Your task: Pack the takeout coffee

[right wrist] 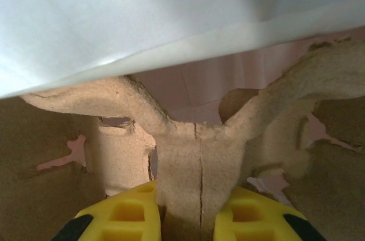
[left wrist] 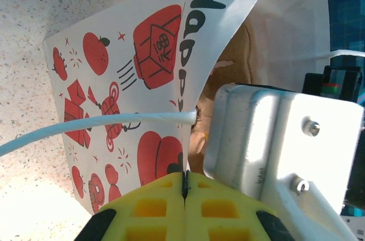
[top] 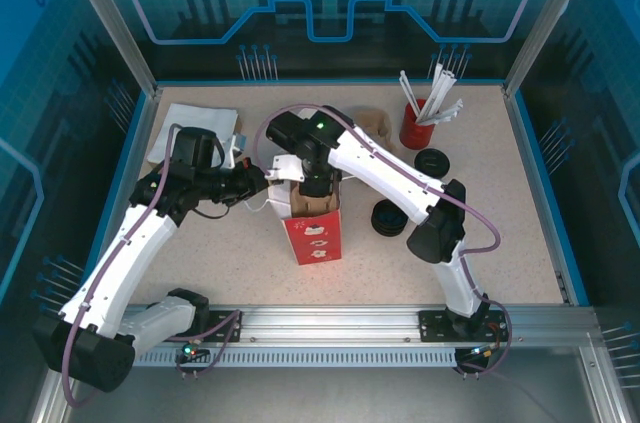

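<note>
Left gripper (left wrist: pixel 185 184) is clenched on the rim of the red-and-white paper bag (top: pixel 313 235), holding its mouth open. The right gripper (right wrist: pixel 194 209) is down inside, clamped on the centre spine of a pulp carrier (right wrist: pixel 188 144), so this looks like the loading step. Whether the takeout coffee sits in that carrier I cannot tell; next, the carrier probably needs seating flat on the bag's floor before any release.

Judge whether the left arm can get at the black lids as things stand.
Probably not. The left gripper is shut on the bag edge, and the lids lie past the bag and the right arm, with the right gripper shut on the carrier.
</note>
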You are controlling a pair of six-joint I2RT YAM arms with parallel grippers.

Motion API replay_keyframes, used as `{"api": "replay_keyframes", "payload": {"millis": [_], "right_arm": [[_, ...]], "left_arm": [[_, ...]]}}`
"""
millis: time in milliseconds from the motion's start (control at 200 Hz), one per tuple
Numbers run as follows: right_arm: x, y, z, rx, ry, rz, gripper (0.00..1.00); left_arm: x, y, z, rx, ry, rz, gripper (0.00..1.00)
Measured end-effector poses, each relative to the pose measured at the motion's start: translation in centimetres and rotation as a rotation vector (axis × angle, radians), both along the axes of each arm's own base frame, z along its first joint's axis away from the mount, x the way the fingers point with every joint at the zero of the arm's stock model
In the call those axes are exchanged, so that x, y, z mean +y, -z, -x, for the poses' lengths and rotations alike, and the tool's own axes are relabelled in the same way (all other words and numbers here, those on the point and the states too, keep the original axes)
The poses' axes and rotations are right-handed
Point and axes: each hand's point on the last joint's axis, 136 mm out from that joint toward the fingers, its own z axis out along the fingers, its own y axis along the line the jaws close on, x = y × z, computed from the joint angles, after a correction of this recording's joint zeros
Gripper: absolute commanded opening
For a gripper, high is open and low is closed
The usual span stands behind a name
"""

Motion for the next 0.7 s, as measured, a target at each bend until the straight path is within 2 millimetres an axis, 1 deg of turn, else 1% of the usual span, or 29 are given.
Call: {"api": "replay_keyframes", "payload": {"millis": [235,560,700], "right_arm": [[-0.5,1.1,0.8,0.034,-0.036,0.015,0.20],[-0.9,1.6,1.4,0.057,-0.062,0.018,0.20],[-0.9,1.4,1.6,0.055,-0.075,0.007,0.20]], "left_arm": [[-0.2,0.2,0.4,0.011,0.012,-0.005,0.00],[-0.3,0.3,0.5,0.015,0.018,-0.009,0.00],[-0.3,-0.4,0.4,0.001,0.026,-0.011,0.00]]}}
